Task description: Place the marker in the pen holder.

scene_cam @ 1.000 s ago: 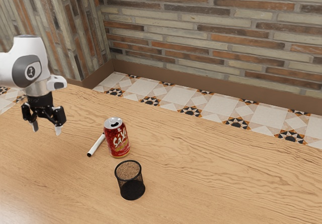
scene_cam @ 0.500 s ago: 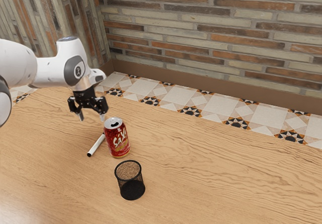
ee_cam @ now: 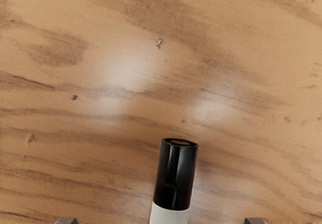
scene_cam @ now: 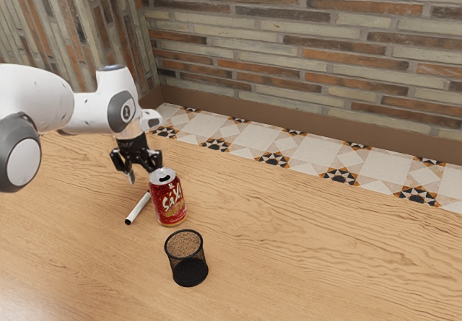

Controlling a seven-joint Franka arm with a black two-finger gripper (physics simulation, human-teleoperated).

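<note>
My gripper (scene_cam: 143,175) is open above the table, behind the can and above the marker's far end. The white marker (scene_cam: 138,208) lies flat on the table beside the can, its near tip black and its far end partly hidden by the can. In the wrist view its black cap (ee_cam: 175,176) and part of the white body lie below the hand, between the widely spread fingertips of the gripper (ee_cam: 161,221). The black mesh pen holder (scene_cam: 189,270) stands upright, with nothing visible inside.
A red soda can (scene_cam: 169,202) stands between the gripper and the pen holder, close against the marker's side in the exterior view. The wooden table (scene_cam: 317,249) extends toward the exterior view's right, with a tiled floor and brick wall beyond.
My hand has moved toward the exterior view's right and then lower, from well off to the marker's left to above its far end. The marker, can and holder have not moved.
</note>
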